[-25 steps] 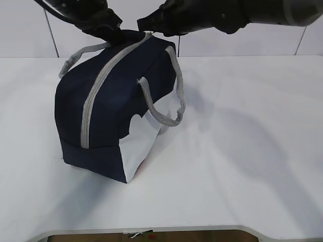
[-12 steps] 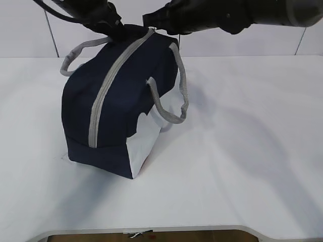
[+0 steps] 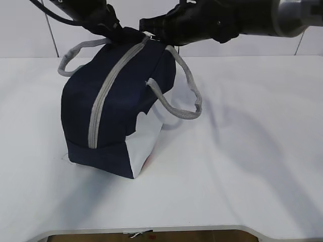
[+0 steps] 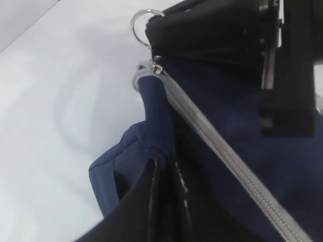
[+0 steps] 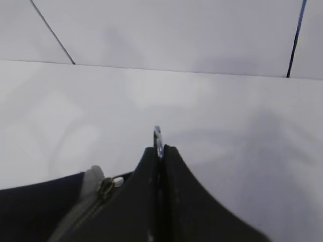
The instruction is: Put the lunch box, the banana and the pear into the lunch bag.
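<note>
The navy lunch bag stands on the white table with its grey zipper closed along the top. My left gripper is shut on a fold of navy fabric at the bag's far end; in the left wrist view its dark fingers pinch the cloth beside the zipper. My right gripper is shut on the metal ring pull at that same end, next to the slider. The ring also shows in the left wrist view. The lunch box, banana and pear are out of view.
The bag's near grey handle hangs out to the right and the far handle loops out to the left. The white table stretches to the right and front, with a tiled wall behind it.
The bag has shifted a little to the right and its far end sits higher. The near handle has swung outward to the right. Both grippers keep their hold at the far end.
</note>
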